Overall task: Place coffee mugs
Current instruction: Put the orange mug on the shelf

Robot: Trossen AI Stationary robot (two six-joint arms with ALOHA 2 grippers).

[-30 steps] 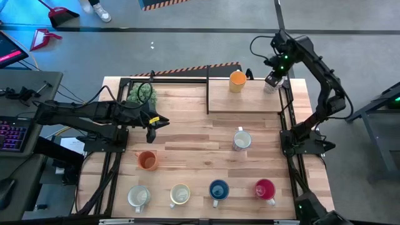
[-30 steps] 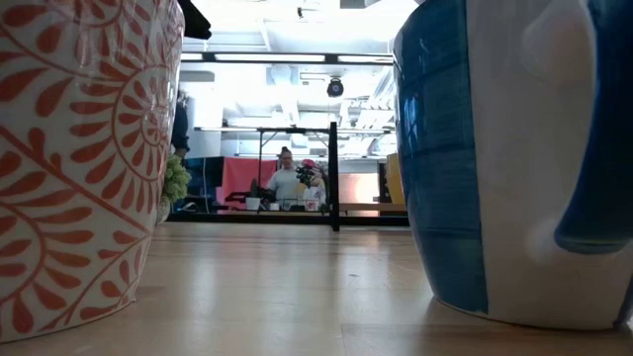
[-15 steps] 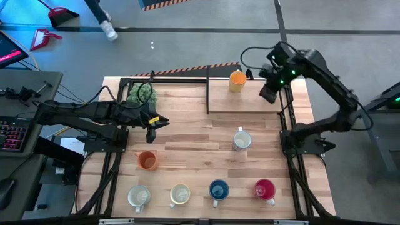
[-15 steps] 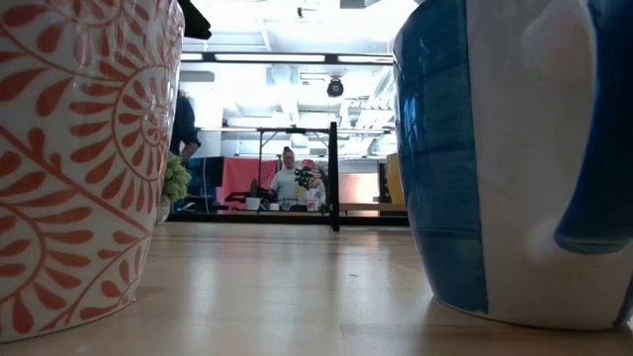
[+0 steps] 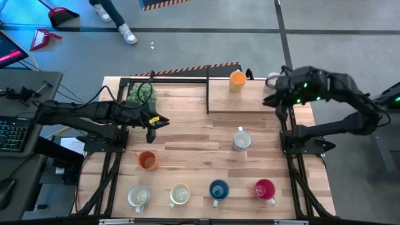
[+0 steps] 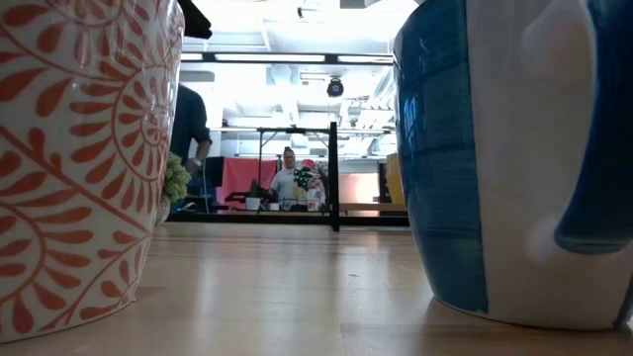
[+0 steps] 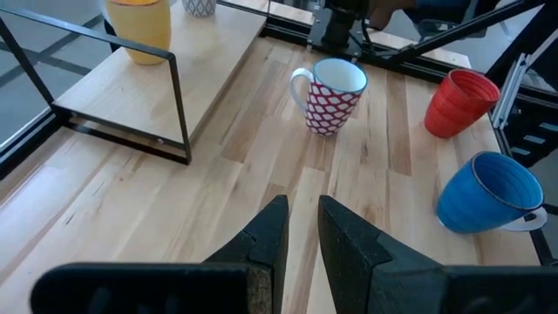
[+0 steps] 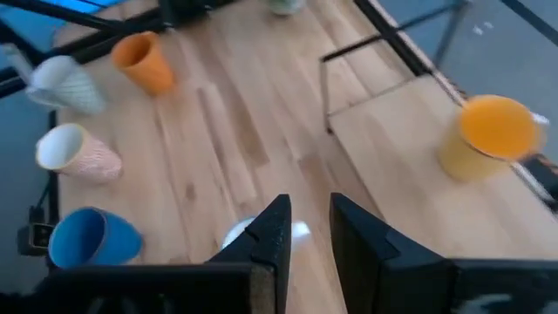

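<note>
Both grippers stand open by a narrow gap, holding nothing. My left gripper (image 5: 156, 122) (image 7: 303, 222) hovers over the table's left half. My right gripper (image 5: 272, 100) (image 8: 309, 222) hangs high at the right edge of the raised shelf (image 5: 247, 100). On the shelf stand an orange mug (image 5: 237, 81) (image 8: 493, 135) and a white mug (image 5: 273, 79). A red-patterned mug (image 5: 241, 140) (image 7: 331, 94) stands mid-table and an orange mug (image 5: 147, 160) at the left. Along the near edge stand white (image 5: 138, 196), cream (image 5: 180, 195), blue (image 5: 218, 190) and red (image 5: 265, 189) mugs.
A green potted plant (image 5: 142, 94) stands at the far left beside a black frame (image 5: 207, 87) that borders the shelf. Bare wood lies mid-table. The low view is filled by a patterned mug (image 6: 79, 158) and the blue mug (image 6: 514, 158). A person (image 5: 115, 19) walks beyond the table.
My right gripper has drawn back from the white mug at the shelf's far right corner, rising and swinging toward the table's near edge while turning about. The white mug stays on the shelf. A person has walked past beyond the far edge.
</note>
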